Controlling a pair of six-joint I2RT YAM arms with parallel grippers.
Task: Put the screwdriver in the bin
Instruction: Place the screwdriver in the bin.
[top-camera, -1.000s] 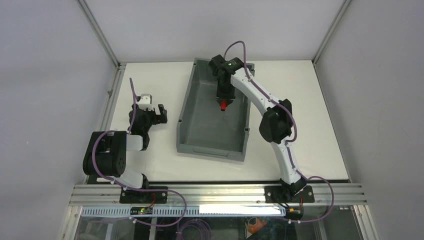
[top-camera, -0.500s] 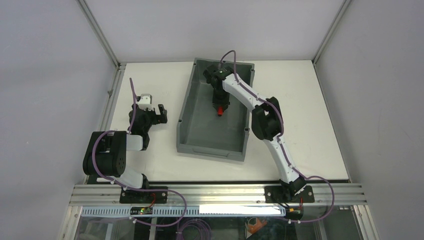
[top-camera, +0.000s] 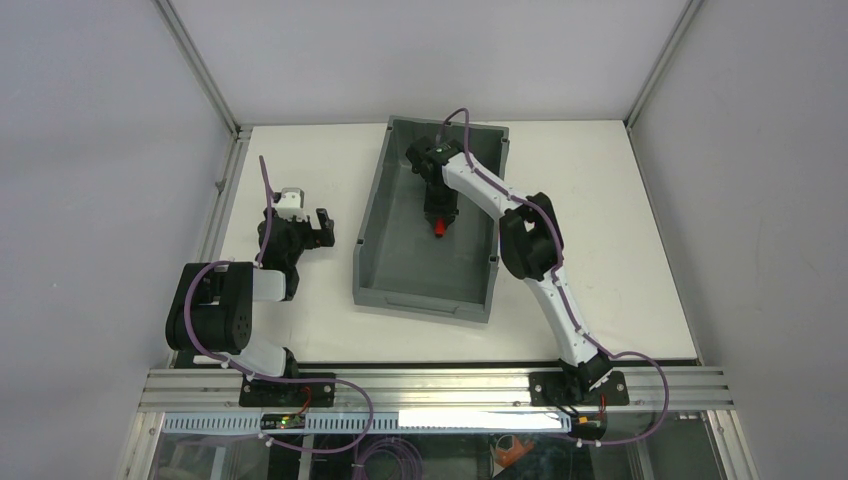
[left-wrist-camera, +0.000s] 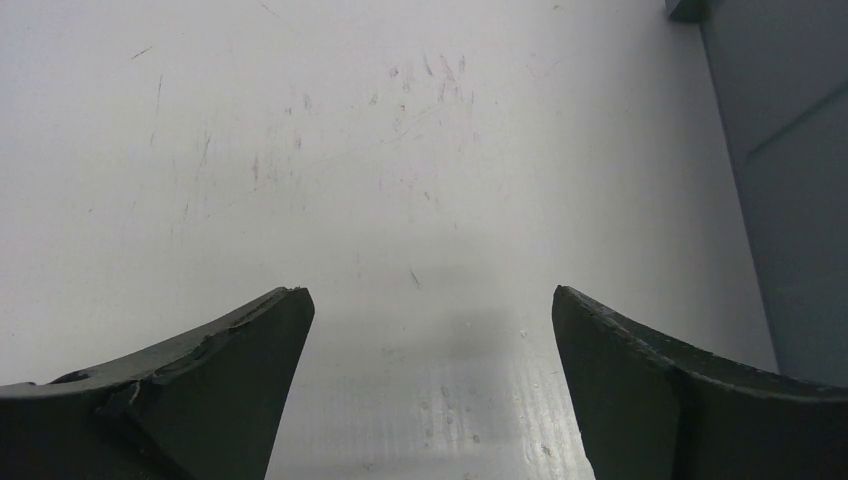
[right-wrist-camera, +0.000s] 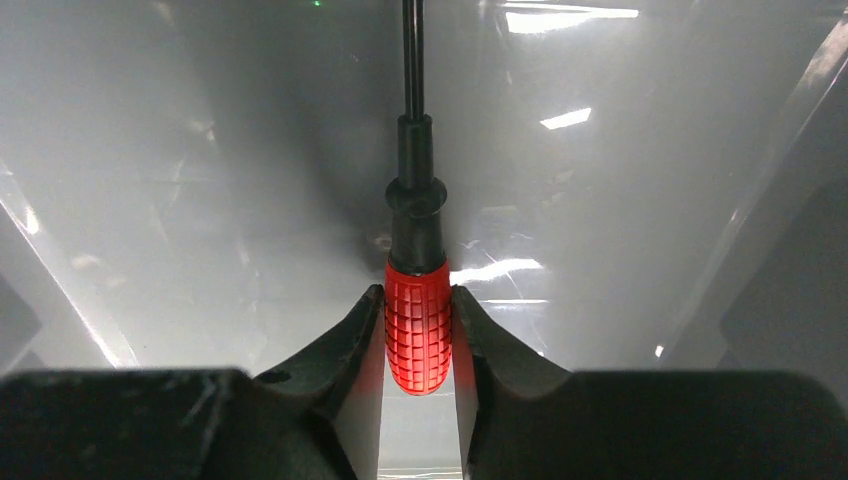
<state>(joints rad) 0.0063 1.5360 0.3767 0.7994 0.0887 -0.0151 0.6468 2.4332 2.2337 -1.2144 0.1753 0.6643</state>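
Two grippers are seen. Nearest, at about 9 o'clock on the table, the left gripper is parked beside the bin, fingers spread, nothing held. Farther, toward 12 o'clock, the right gripper is lowered inside the bin, jaws pinched on the handle of the screwdriver. The release step is judged to be in hand; next, the jaws need to be opened so the tool is dropped onto the bin floor. Handle red, ribbed, stubby; shaft thin, black, pointed away from the wrist.

Top external: overhead, behind arms, whole table. Wrist cameras: close, forward-down; left shares table, right the bin floor.
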